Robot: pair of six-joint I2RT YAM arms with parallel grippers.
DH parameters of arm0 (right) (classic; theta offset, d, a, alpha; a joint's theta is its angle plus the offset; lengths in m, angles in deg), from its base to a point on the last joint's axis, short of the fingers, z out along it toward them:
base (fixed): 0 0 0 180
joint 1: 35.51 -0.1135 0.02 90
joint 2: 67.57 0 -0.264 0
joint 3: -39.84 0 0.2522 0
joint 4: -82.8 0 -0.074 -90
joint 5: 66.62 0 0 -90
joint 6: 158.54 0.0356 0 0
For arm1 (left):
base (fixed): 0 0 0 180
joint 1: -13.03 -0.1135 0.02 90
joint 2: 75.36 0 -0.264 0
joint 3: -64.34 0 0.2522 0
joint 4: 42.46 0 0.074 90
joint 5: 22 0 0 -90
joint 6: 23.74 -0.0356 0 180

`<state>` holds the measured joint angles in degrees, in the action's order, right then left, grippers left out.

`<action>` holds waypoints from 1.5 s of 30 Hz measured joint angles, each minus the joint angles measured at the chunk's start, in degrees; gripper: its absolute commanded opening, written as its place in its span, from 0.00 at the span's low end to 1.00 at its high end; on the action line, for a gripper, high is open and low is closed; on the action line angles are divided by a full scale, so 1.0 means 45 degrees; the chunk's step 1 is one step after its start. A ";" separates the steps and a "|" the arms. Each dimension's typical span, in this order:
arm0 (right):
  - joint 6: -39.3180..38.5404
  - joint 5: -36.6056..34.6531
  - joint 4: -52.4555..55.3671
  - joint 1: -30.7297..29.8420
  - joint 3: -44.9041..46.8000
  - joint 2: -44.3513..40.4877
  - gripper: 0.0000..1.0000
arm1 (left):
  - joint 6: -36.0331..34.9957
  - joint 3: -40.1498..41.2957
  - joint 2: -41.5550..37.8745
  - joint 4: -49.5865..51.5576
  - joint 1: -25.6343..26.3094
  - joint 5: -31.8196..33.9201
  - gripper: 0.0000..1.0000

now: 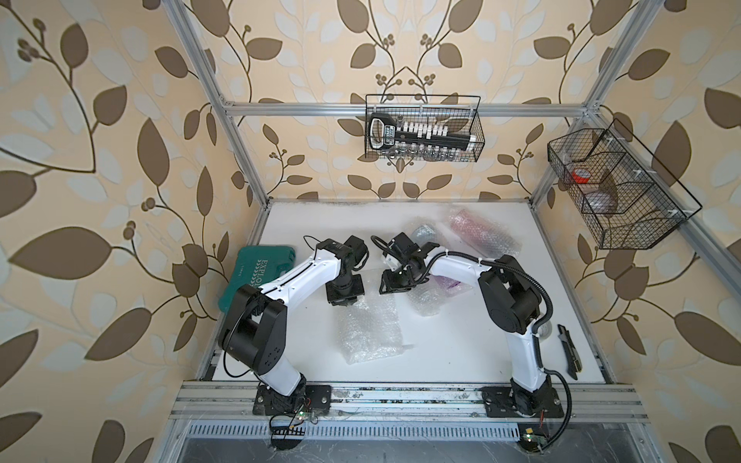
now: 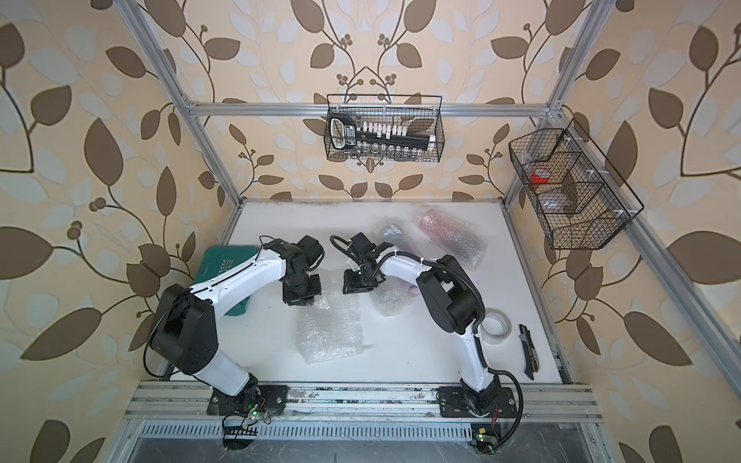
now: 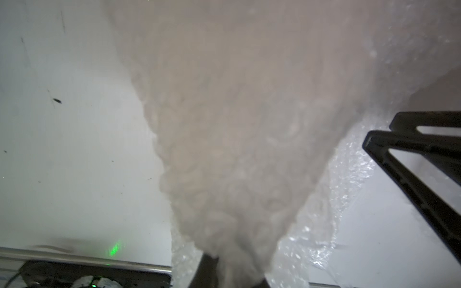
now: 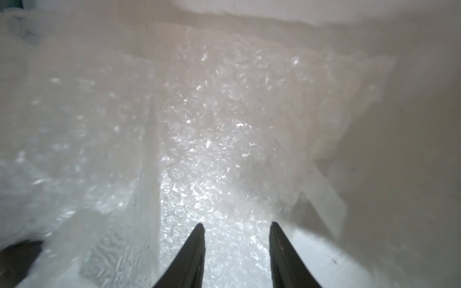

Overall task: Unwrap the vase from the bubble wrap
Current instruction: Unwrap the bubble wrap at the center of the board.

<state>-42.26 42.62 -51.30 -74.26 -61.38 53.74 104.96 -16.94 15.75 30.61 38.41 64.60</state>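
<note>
At table centre, between my two arms: the bubble wrap (image 1: 369,330) lies as a loose, crinkled sheet on the white table (image 1: 304,224), its far corner drawn up to my left gripper (image 3: 234,273). In the left wrist view the sheet bunches into a narrow neck at my fingertips and fans out away from them, filling most of the view. The left jaws are clamped tight on that bunched corner. The pads themselves are hidden by plastic.

My right gripper (image 4: 237,225) hangs just beside the left one, over the far right part of the same sheet. In the right wrist view my two dark fingers (image 4: 192,254) stand partly apart, with bubbled plastic showing in the gap beyond the tips. They grip nothing that I can see. Whether the tips touch the plastic I cannot tell.

A purple shape (image 1: 453,285) shows beside a second, crumpled piece of wrap under my right forearm, mostly covered. A pink bundle (image 1: 481,232) and a grey bundle (image 1: 423,232), both wrapped, lie near the back edge, the pink one well apart from both grippers, the grey one close behind my right wrist.
</note>
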 measured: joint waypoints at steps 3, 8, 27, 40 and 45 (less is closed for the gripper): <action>-0.0131 -0.0495 0.0107 -0.0024 0.0015 0.0000 0.40 | -0.0063 0.0340 -0.0330 -0.0005 -0.0457 -0.0044 0.00; -0.0461 -0.1292 0.0457 -0.0102 0.0000 -0.0058 0.40 | -0.0092 0.1506 -0.1554 -0.0296 -0.1719 -0.0461 0.00; -0.1195 -0.0894 0.0554 -0.1433 -0.0384 -0.0102 0.40 | 0.0010 0.3968 -0.3526 -0.0952 -0.5561 -0.1447 0.31; -0.1171 -0.0806 0.0588 -0.1093 -0.0374 -0.0831 0.42 | -0.0296 0.2987 -0.3181 -0.0044 -0.6135 -0.0189 0.91; -0.1083 -0.0690 0.0583 -0.0792 -0.0374 -0.1477 0.43 | -0.0534 0.1025 -0.3988 0.0894 -0.4551 0.0593 0.88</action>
<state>-47.13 39.52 -48.68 -77.82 -63.06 47.10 102.56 -12.33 -2.20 34.63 17.93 67.27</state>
